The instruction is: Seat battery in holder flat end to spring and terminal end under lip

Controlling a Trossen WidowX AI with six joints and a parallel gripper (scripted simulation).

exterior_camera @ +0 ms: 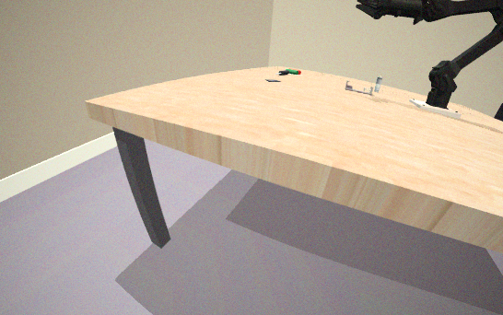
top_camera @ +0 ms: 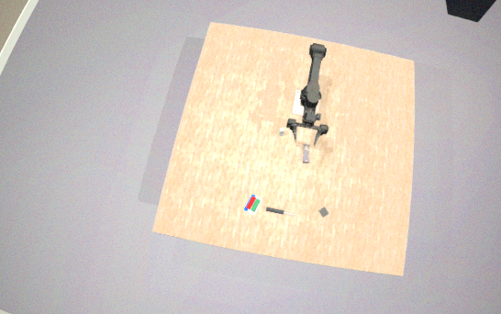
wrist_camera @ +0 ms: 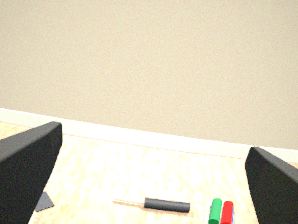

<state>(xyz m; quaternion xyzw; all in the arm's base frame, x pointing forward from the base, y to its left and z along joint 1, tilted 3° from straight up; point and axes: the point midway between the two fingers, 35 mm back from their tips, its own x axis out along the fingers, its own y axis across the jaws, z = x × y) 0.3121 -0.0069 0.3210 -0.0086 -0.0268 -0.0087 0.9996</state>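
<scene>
Beside the holder (top_camera: 306,154) (exterior_camera: 358,91), the battery (top_camera: 281,131) (exterior_camera: 378,85) stands upright on the worktop (top_camera: 220,138) (exterior_camera: 258,120), so the tool (top_camera: 305,143) (exterior_camera: 358,6) (wrist_camera: 157,145), its fingers wide apart, could topple it if it comes down slightly off-centre.

The holder (top_camera: 306,153) (exterior_camera: 359,90) is too small to show its spring; the exterior view crops the arm (top_camera: 314,78) (exterior_camera: 476,48).
</scene>
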